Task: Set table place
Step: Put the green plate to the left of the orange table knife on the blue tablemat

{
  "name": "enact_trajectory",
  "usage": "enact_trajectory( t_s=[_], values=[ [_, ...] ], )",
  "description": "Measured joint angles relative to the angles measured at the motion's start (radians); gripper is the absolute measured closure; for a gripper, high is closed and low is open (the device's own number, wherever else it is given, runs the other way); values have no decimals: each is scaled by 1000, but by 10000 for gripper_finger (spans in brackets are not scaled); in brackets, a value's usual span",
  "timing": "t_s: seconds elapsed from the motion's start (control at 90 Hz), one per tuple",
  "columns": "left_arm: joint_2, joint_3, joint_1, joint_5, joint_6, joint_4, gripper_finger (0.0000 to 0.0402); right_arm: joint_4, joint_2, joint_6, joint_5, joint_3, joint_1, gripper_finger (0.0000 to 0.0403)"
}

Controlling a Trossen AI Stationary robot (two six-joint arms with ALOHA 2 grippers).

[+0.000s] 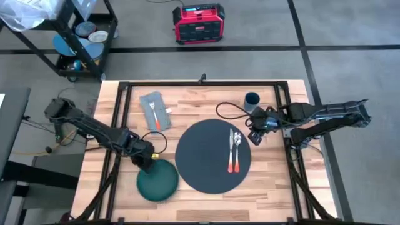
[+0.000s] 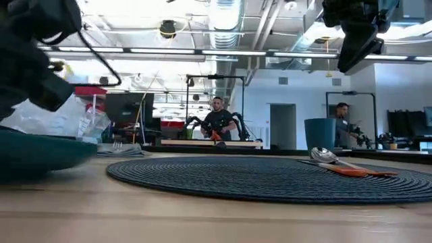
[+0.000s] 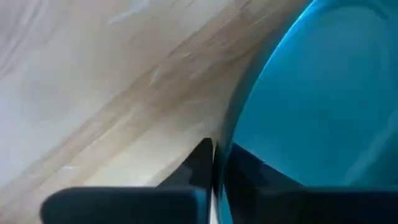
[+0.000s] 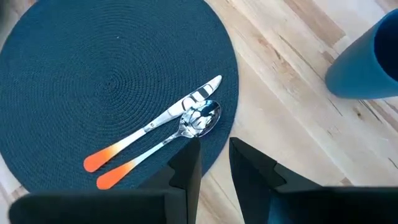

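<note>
our left hand [image 1: 148, 164] pinches the green plate [image 1: 157, 182] rim at the near-left tabletop [image 1: 187, 103]; our right hand [image 1: 255, 136], slightly spread, hovers right of the grey mat [image 1: 203, 156] at centre, where knife [image 1: 231, 150] and spoon [image 1: 237, 150] lie. two people [image 2: 217, 116] stand beyond.

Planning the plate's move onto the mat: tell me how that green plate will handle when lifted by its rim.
The green plate looks rigid and glossy, so likely slippery in the left tool, which pinches only its edge. Held there, it may tilt.
</note>
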Motion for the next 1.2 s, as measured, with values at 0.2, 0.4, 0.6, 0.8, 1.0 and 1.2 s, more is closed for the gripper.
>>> enact_trajectory(
  t_s=[0.2, 0.4, 0.6, 0.8, 1.0, 1.2],
  values=[
    [-6, 235, 9, -98, 41, -199, 401, 3, 0, 0, 0, 0, 0, 330],
    [69, 420, 157, -274, 161, -232, 401, 41, 0, -1, 1, 0, -10, 330],
    [332, 526, 325, -233, 412, -136, 401, 61, 0, -1, 2, 0, -30, 330],
    [560, 640, 384, -168, 584, -34, 401, 55, 0, 13, -8, 0, -27, 330],
    [678, 737, 430, -148, 679, 4, 401, 55, 0, 14, -8, 0, -27, 330],
    [725, 753, 483, -105, 714, 40, 401, 56, 0, 10, -8, 0, -27, 330]
  ],
)
